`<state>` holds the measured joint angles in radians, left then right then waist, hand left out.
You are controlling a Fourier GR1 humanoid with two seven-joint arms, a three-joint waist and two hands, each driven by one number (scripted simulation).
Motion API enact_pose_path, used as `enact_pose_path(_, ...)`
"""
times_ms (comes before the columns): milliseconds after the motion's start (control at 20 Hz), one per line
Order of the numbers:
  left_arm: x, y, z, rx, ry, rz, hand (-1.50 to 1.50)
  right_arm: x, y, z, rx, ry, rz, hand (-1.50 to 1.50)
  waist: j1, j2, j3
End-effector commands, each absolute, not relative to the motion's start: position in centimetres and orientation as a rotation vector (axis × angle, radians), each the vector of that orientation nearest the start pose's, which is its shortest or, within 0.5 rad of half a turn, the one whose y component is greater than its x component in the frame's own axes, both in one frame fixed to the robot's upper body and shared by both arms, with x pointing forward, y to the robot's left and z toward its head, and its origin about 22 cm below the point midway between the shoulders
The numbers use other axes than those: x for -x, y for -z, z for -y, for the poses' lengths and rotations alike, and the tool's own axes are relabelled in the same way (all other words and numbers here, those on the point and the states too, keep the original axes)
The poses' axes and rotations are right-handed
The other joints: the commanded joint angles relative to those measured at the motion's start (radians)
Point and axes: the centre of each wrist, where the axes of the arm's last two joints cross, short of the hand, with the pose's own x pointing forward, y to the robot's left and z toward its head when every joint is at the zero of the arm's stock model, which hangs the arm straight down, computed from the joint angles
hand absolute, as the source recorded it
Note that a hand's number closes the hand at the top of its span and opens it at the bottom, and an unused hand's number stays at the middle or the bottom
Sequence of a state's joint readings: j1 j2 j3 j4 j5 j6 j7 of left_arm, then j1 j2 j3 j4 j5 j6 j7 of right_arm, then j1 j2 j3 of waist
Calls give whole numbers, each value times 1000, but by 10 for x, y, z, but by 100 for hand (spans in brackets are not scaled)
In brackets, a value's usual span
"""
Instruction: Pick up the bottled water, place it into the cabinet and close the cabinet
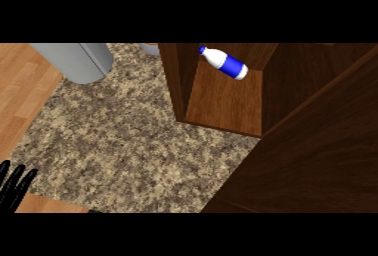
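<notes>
**Bottle inside cabinet, door standing open**

The bottled water (223, 62) lies on its side within the dark wooden cabinet (225, 100), resting on the interior shelf near the upper part of the compartment. Its blue cap points toward the upper left; a blue label band wraps the white body. Nothing is touching the bottle.

The cabinet door (325, 150) is open and fills the right and lower right of the view.

The speckled stone worktop (125, 145) extends to the left of the cabinet. A grey cylindrical object (77, 60) is at the upper left.

The left hand (15, 185) shows at the lower left edge, fingers straight, spread and upright, holding nothing. The right hand does not appear.
</notes>
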<state>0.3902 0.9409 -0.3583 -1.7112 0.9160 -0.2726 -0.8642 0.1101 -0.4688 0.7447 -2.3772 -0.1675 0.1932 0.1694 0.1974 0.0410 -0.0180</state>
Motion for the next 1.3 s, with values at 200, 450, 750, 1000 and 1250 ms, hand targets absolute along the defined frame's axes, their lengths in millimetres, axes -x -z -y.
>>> enact_pose_path(200,-129,-25,-371,524,2,1860,-150,-159,-121,129,-855,-653,1566,150,-1,9,8)
enact_pose_path(450,-125,-25,-374,530,-11,1853,-150,-201,-121,130,-859,-599,1512,150,-4,1,9)
enact_pose_path(750,-124,-30,-390,476,-40,1853,-150,-277,-136,118,-645,-437,1581,150,-49,-19,14)
enact_pose_path(1000,-120,-28,-389,511,-65,1854,-150,-335,-140,97,-508,-359,1597,150,-78,-21,16)
enact_pose_path(1250,-117,-30,-394,515,-53,1831,-150,-376,-136,100,-448,-395,1590,150,-93,-15,18)
